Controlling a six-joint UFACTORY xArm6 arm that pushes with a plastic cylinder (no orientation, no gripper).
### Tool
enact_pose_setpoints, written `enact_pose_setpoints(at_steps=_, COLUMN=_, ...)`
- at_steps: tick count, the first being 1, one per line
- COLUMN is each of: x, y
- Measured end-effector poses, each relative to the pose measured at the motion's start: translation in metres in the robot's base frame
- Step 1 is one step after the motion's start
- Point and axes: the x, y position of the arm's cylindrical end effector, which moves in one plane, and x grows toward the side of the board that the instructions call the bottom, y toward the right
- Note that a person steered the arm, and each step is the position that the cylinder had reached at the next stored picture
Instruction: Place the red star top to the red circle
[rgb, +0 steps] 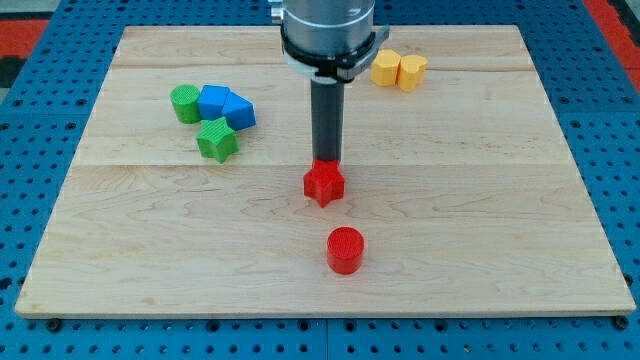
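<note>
Red star: you have the red star (324, 184) near the middle of the bench (480, 200), lying flat, just toward the view's top from the red circle (345, 250) and a little to its left.
Red circle: it sits toward the view's bottom, near the star but apart from it, with bare wood showing between them.
My tip: my tip (326, 162) stands at the star's top edge, touching it or very nearly; you cannot tell which from this angle.
Claw: you have none on this arm, only the straight rod, so nothing opens, closes or clamps.
Progress: by my judgement the task looks almost done, since the star already lies on the top side of the circle.
Left to do: at most a small nudge toward the view's right would line the star up squarely over the circle.
Bystanders: the green cylinder (185, 103), green block (217, 139), two blue blocks (226, 105) and two yellow blocks (398, 69) lie well apart from the work.
</note>
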Motion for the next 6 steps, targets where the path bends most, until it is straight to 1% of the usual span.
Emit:
enact_pose_setpoints(at_steps=2, x=0.039, y=0.009)
enact_pose_setpoints(at_steps=3, x=0.041, y=0.009)
enact_pose_setpoints(at_steps=4, x=0.035, y=0.006)
enact_pose_setpoints(at_steps=5, x=0.027, y=-0.012)
enact_pose_setpoints(at_steps=6, x=0.029, y=-0.039)
